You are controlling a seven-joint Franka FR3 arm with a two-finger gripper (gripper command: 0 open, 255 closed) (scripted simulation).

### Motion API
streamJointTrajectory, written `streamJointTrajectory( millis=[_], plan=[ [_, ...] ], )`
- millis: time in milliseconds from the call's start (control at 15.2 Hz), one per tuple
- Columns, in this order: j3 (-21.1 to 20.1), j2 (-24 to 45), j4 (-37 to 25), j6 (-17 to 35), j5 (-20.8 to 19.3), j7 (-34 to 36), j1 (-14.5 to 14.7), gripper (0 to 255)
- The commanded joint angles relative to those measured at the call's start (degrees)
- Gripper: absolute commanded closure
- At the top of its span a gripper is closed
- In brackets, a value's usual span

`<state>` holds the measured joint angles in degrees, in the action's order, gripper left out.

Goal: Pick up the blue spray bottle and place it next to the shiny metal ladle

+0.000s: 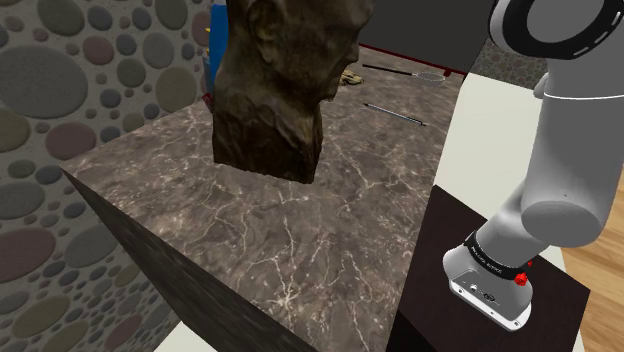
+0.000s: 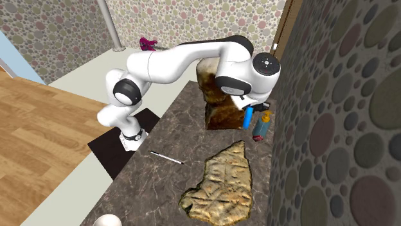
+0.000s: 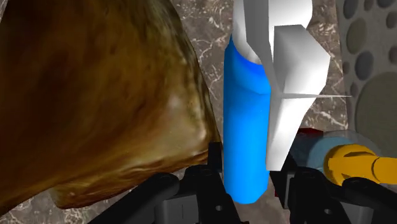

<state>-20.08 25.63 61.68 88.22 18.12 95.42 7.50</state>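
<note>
Blue spray bottle (image 3: 245, 127), with a white trigger head, stands upright between the two black fingers of the hand (image 3: 251, 162). The fingertips lie against either side of its lower body, pinching it. The wrist view does not settle whether its base rests on the surface (image 1: 300, 230) or hangs just above it. In the second exterior view the bottle is at about 4 o'clock from a large brown bust (image 2: 218, 109), just beside it, near the pebble-patterned wall (image 2: 334, 96). A second bottle (image 2: 261, 125), teal with an orange nozzle, stands just beside the blue one at its 4 o'clock, closer to the wall. The white arm (image 2: 173, 64) reaches across the dark marbled surface from the stand (image 1: 470, 230), its wrist bent down over the bottle. A flat, tan, rock-like slab (image 2: 218, 183) lies on the surface at 6 o'clock from the bust in that view, well apart from the bottles. A thin metal rod (image 2: 167, 157) lies at about 8 o'clock from the bust, near the surface's edge. In the shoulder view the bust blocks the middle of the scene. At its 3 o'clock a slim utensil with an oval head (image 1: 405, 72) lies near the far edge of the surface, with the rod lying nearer the stand.
</note>
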Motion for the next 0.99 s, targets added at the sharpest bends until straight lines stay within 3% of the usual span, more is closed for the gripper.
streamJointTrajectory(
  millis=[0, 528, 660, 924],
  plan=[
    [-0.1, 0.9, -2.9, -1.9, -0.3, 0.9, 0.4, 255],
    [-0.3, 8.0, -20.6, -11.6, -2.2, 5.1, 3.0, 255],
    [-0.2, 0.6, -8.9, -8.5, 0.1, 1.6, -1.1, 255],
    [0.5, -8.7, 4.2, -6.7, 3.3, -4.4, -7.3, 255]
  ],
)
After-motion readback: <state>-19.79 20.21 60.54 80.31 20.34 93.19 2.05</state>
